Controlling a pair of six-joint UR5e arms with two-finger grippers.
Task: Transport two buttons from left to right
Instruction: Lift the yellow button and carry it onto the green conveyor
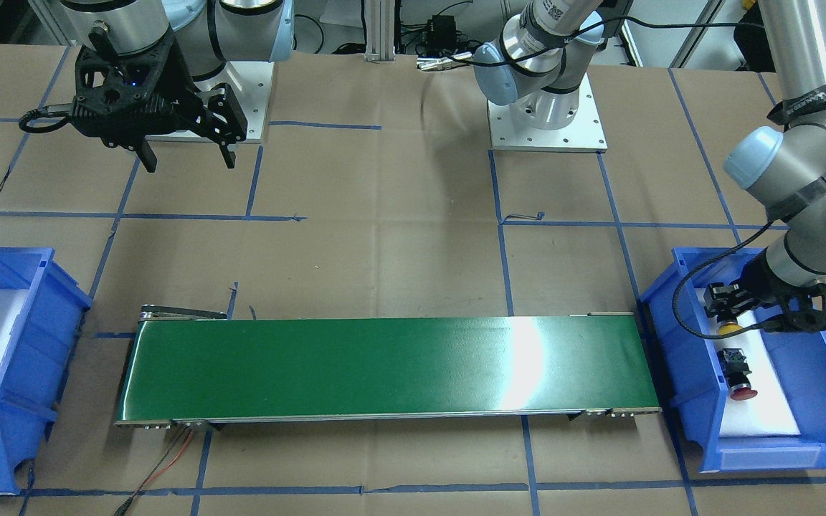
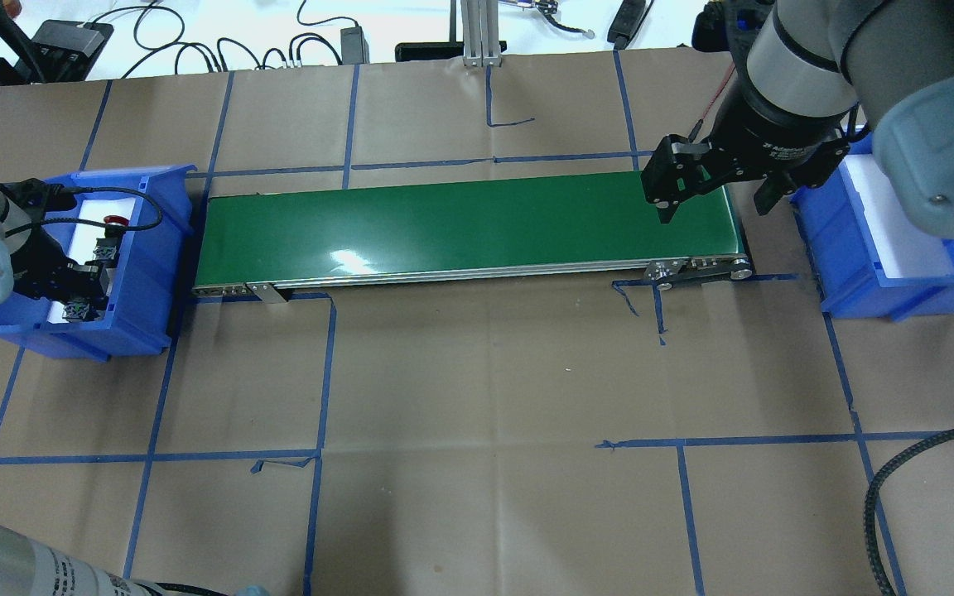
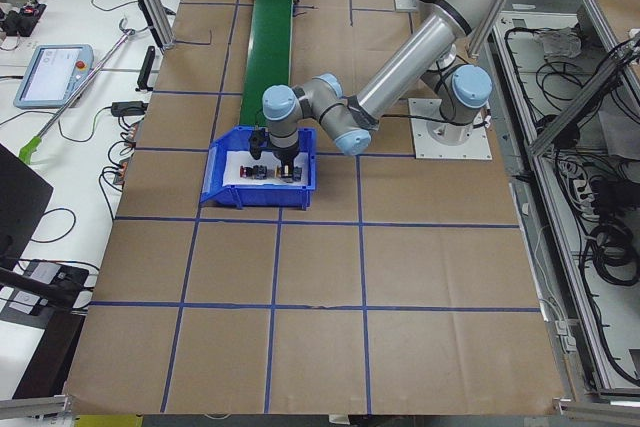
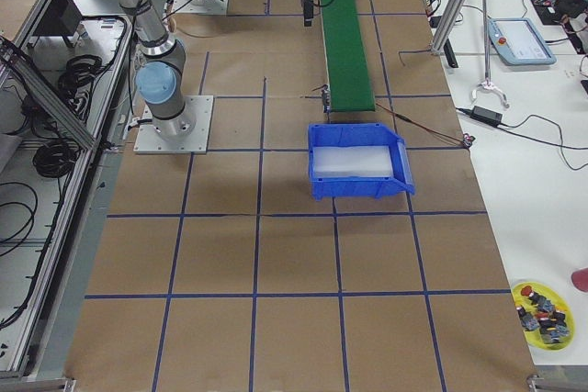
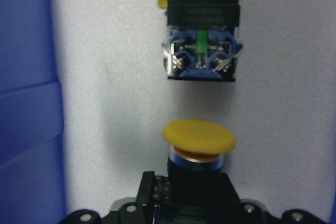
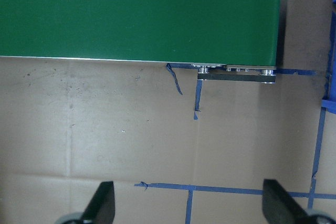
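Note:
The yellow button (image 5: 198, 139) lies on white foam in the blue left bin (image 1: 685, 344), its black body between the fingers of my left gripper (image 1: 736, 309). The gripper looks shut on that body; the fingertips are mostly hidden. The yellow cap also shows in the front view (image 1: 729, 329). The red button (image 1: 739, 373) lies just beyond it in the same bin, rear block (image 5: 202, 59) toward the gripper, and shows in the overhead view (image 2: 113, 222). My right gripper (image 2: 717, 203) is open and empty above the table beside the right end of the green conveyor belt (image 2: 469, 223).
The blue right bin (image 2: 883, 281), lined with white foam, stands past the belt's right end and holds nothing visible. Brown paper with blue tape lines covers the table (image 2: 485, 397). The two arm bases (image 1: 548, 122) sit behind the belt.

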